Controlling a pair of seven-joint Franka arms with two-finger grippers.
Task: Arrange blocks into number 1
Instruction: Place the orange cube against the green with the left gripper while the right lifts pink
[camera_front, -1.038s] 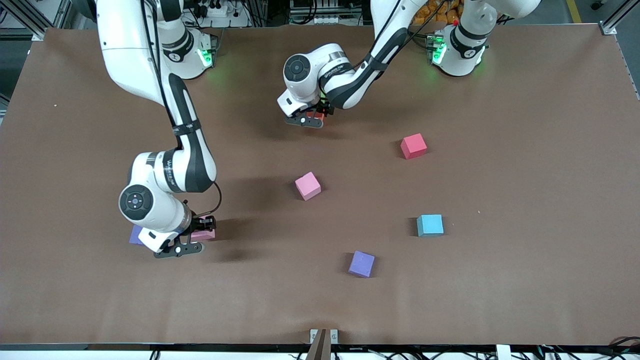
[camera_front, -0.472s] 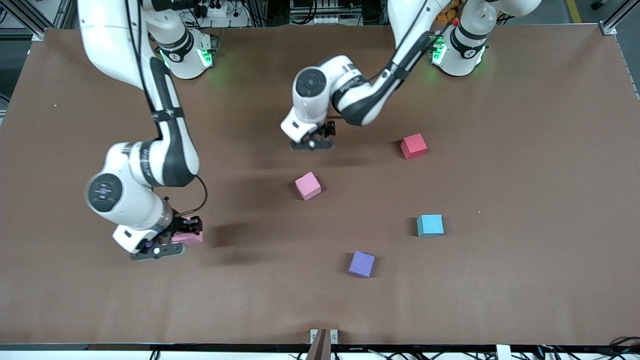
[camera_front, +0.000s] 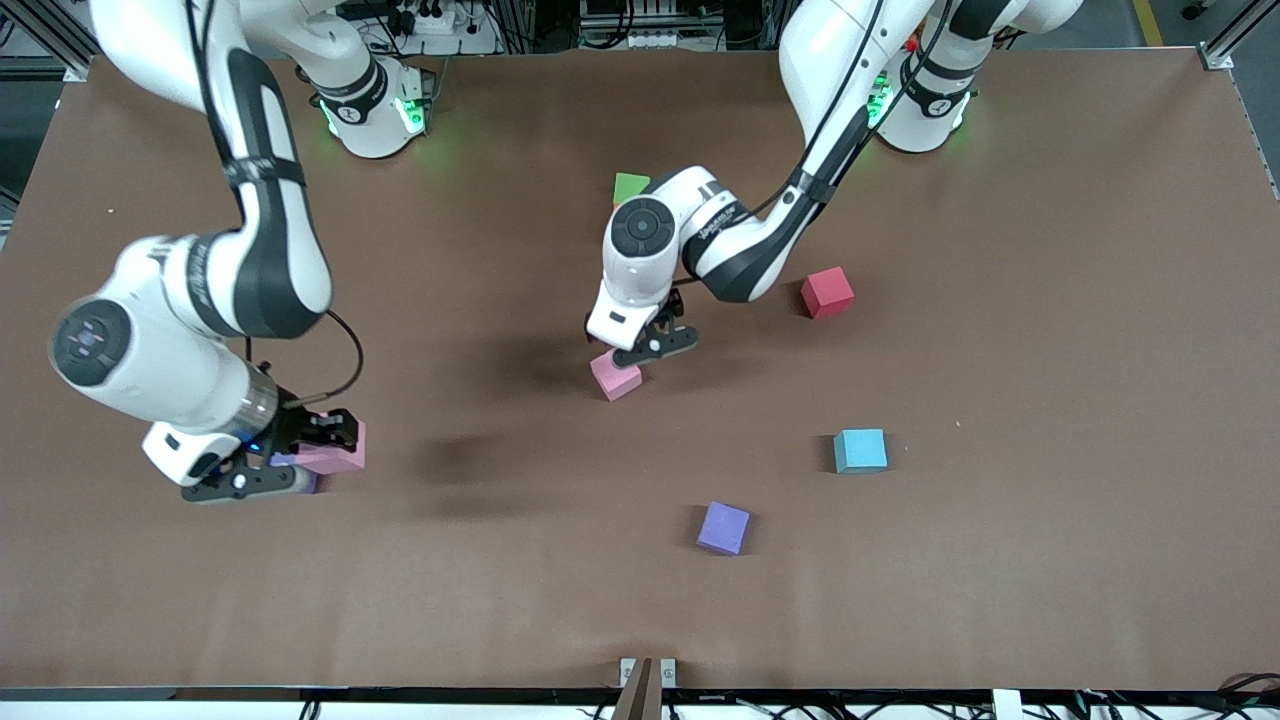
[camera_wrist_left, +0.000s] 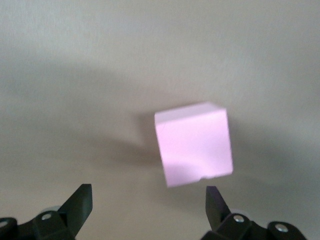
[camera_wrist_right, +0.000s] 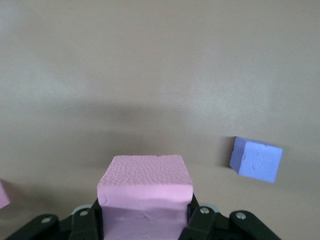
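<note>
My right gripper (camera_front: 322, 445) is shut on a light pink block (camera_front: 343, 456), held above the table at the right arm's end. In the right wrist view that pink block (camera_wrist_right: 145, 187) sits between the fingers of the right gripper (camera_wrist_right: 145, 222). A purple block (camera_front: 304, 482) lies partly hidden under that hand. My left gripper (camera_front: 652, 348) hangs open just over the second pink block (camera_front: 615, 376) in the middle of the table. In the left wrist view this block (camera_wrist_left: 194, 143) lies ahead of the open left gripper (camera_wrist_left: 148, 206). A green block (camera_front: 630, 187) lies near the bases. Another purple block (camera_front: 723, 527) lies nearer the front camera.
A red cube (camera_front: 827, 292) sits beside the left arm's forearm, toward the left arm's end. A cyan cube (camera_front: 860, 450) lies nearer the front camera than the red one. In the right wrist view a purple block (camera_wrist_right: 256, 158) rests on the brown table (camera_front: 1050, 350).
The right arm carried the pink block toward its end of the table. The left arm came away from the green block, uncovering it, and moved over the middle pink block.
</note>
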